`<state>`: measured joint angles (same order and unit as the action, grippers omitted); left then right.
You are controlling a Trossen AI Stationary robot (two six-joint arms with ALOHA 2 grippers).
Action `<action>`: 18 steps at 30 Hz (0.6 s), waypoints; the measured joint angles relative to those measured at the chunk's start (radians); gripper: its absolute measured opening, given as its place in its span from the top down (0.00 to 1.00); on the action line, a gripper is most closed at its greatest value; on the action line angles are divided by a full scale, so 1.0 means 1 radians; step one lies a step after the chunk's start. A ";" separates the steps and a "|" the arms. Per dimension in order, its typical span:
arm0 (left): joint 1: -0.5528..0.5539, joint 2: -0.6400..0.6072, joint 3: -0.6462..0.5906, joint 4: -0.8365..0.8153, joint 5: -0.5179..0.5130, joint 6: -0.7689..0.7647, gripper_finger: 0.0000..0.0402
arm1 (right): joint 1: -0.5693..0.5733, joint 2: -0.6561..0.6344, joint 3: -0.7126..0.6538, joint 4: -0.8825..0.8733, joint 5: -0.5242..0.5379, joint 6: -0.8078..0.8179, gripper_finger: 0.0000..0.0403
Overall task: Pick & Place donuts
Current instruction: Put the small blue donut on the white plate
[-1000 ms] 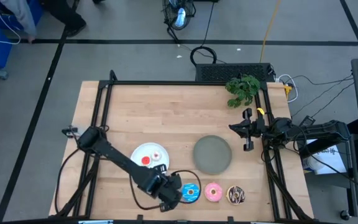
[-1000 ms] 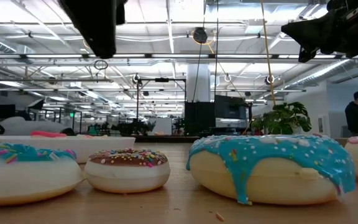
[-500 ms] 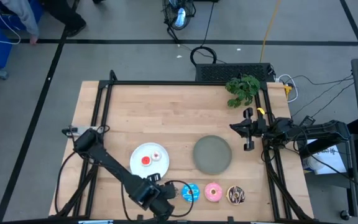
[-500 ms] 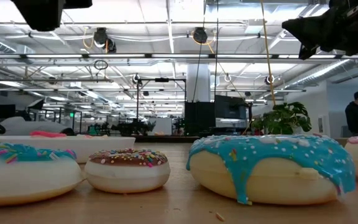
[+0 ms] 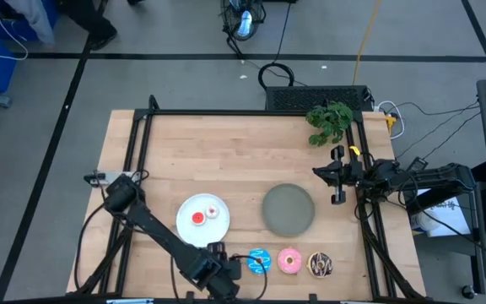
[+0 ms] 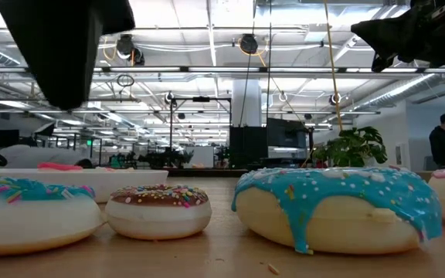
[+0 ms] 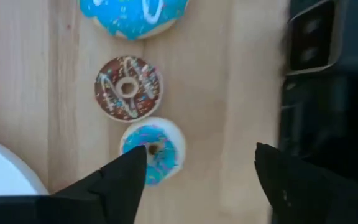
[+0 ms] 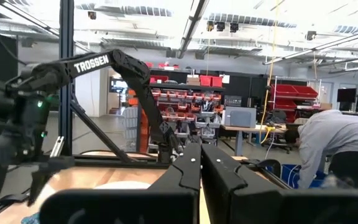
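My left gripper [image 7: 201, 152] hangs open over the table's near edge, above two tiny donuts lying flat on the wood: one frosted blue with sprinkles [image 7: 152, 152] and a brown one [image 7: 128, 88]. Its fingers touch neither; the low view shows the gripper [image 6: 64, 69] well above them [image 6: 29, 212] [image 6: 158, 210]. Further right in the row lie the larger blue donut [image 5: 259, 261], the pink one [image 5: 289, 260] and the dark brown one [image 5: 320, 264]. A red donut [image 5: 197, 218] and a white-pink one [image 5: 213, 211] rest on the white plate [image 5: 188, 203]. My right gripper [image 5: 317, 173] waits shut at the right edge.
The grey plate [image 5: 288, 209] sits right of the white plate. A black camera block [image 7: 328, 62] stands at the near edge beside the tiny donuts. A green plant [image 5: 329, 121] is at the far right corner. A person [image 8: 340, 149] bends over beyond the table.
My left gripper has gone from beside the larger blue donut toward the table's left along the near edge, rising first and then coming lower. None of the donuts has moved.
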<state>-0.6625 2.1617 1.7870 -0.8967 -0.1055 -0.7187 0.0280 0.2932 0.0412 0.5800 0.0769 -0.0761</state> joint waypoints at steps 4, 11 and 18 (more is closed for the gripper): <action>0.008 0.032 0.000 -0.033 -0.011 0.038 0.20 | 0.000 0.000 0.000 0.000 0.000 0.007 1.00; 0.030 0.067 0.000 -0.053 -0.021 0.068 0.16 | 0.000 0.000 0.000 0.000 0.000 0.007 1.00; 0.042 0.079 -0.051 -0.040 0.008 0.055 0.16 | 0.000 0.000 0.000 -0.006 0.000 0.007 1.00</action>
<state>-0.6209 2.2410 1.7365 -0.9370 -0.0972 -0.6637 0.0282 0.2935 0.0411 0.5744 0.0769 -0.0687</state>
